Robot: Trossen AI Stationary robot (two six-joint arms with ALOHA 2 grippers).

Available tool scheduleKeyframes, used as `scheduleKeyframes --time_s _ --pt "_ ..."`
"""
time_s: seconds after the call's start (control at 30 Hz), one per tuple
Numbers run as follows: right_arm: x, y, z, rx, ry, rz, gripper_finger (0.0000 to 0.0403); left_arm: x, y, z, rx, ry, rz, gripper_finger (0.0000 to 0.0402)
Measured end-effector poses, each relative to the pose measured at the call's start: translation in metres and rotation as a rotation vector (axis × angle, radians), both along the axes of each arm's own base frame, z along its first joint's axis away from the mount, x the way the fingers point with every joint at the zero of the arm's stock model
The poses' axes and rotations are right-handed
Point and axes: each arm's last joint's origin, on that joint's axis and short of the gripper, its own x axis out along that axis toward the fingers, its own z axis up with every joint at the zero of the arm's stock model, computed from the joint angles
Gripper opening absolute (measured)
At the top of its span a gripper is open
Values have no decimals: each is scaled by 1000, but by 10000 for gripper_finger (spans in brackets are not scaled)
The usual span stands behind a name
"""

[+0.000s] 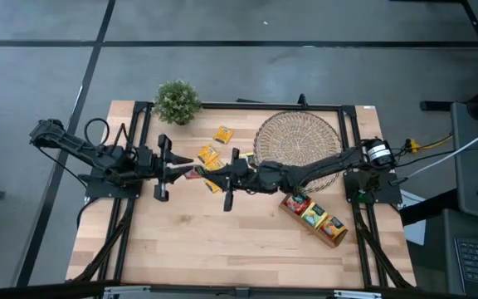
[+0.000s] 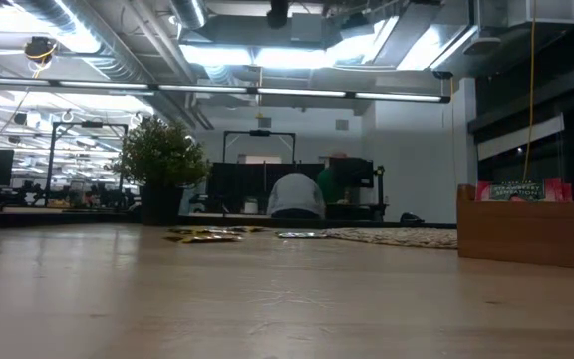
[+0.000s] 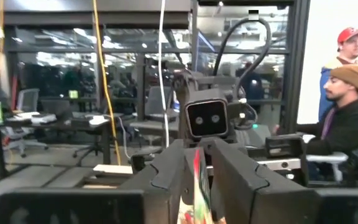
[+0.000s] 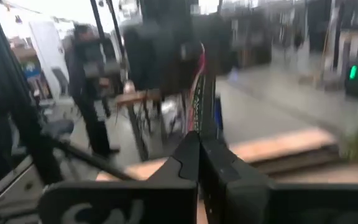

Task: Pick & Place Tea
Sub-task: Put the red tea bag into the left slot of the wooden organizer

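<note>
Midway: a handover at counter (image 1: 222,249) centre, one red tea sachet (image 3: 197,180) between both grippers. Right gripper (image 1: 214,174) jaws clamped on it; left gripper (image 1: 181,169) jaws half parted around it. Three sachets sit in the wooden tray (image 1: 314,218) at four o'clock; several loose sachets (image 1: 222,134) remain at twelve o'clock.

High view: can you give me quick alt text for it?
Both arms meet mid-table, the left gripper and right gripper at one red tea sachet between them. Yellow sachets, a woven mat, plant and wooden tray surround them.
</note>
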Motion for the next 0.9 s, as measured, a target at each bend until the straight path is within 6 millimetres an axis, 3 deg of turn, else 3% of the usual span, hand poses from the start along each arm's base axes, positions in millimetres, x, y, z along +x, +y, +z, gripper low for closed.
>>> scheduleKeyframes --time_s 0.27,0.63,0.9 --pt "-31 15 10 172 305 74 3 1 -1 -7 -25 69 -18 111" --pt "-81 39 19 427 633 156 4 4 -2 -17 -23 160 -31 113" --pt "-104 50 9 586 880 166 4 9 -4 -27 -21 241 -43 112"
